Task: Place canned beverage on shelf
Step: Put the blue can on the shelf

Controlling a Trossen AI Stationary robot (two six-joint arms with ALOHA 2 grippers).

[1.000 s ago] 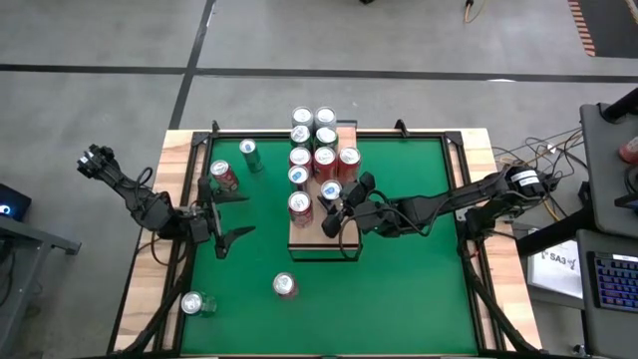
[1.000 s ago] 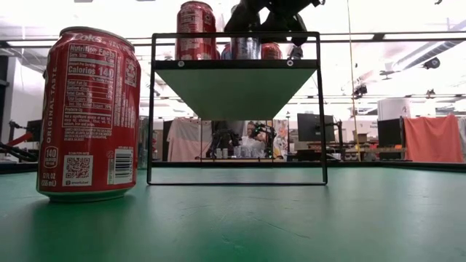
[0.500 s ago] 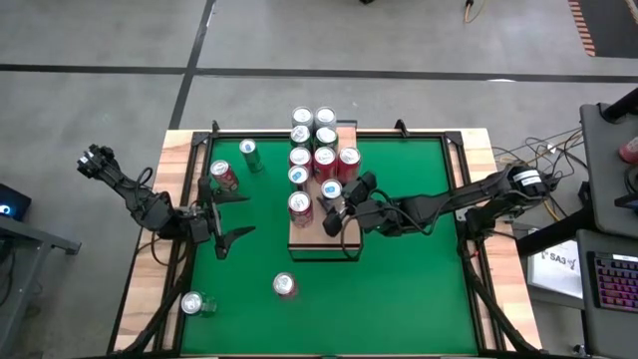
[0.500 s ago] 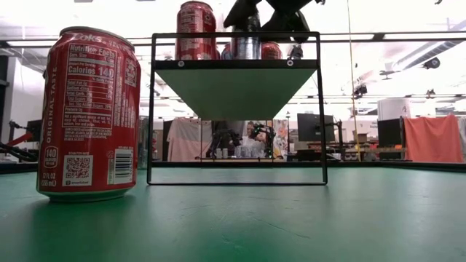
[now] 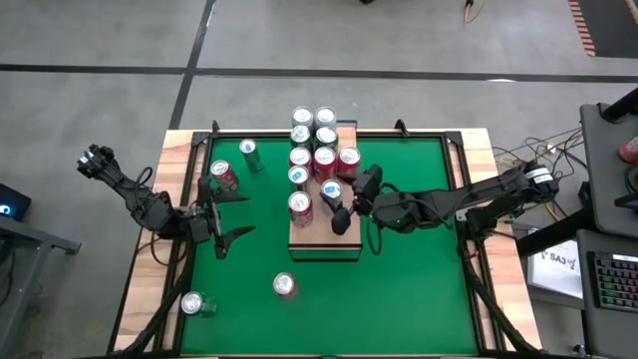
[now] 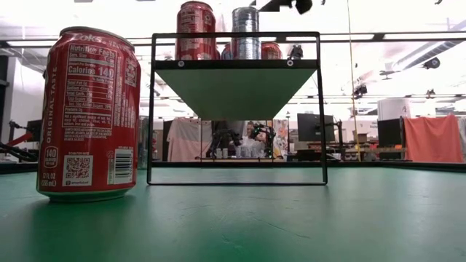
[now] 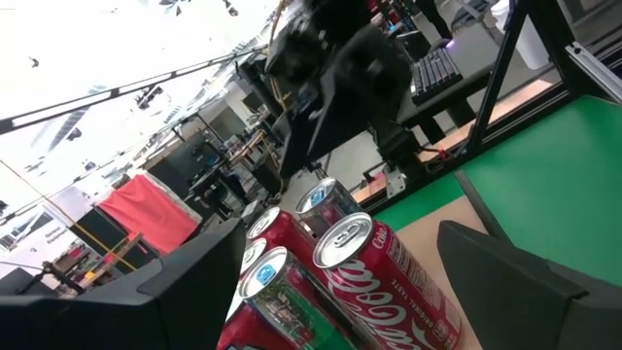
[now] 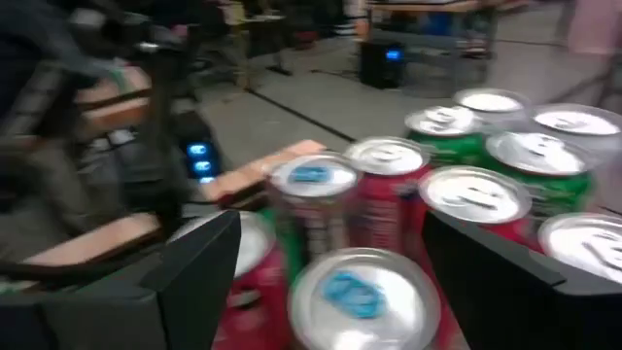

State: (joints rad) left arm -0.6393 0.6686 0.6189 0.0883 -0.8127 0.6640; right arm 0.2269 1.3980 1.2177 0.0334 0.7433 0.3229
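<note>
The shelf, a pale wooden board on a dark frame, stands mid-table and carries several upright cans. Among them is a silver can with a blue tab, resting on its base. My right gripper hovers open just to the right of and above that can, which shows below its fingers in the right wrist view. My left gripper waits open at the table's left, pointing level toward the shelf cans.
Loose cans lie around the shelf: a red one and a green one at far left, a red one near the front, and one upright at the near left corner. Green surface lies bare on the right.
My right gripper has opened and let go of the silver can, then risen. The can stays upright on the shelf.
</note>
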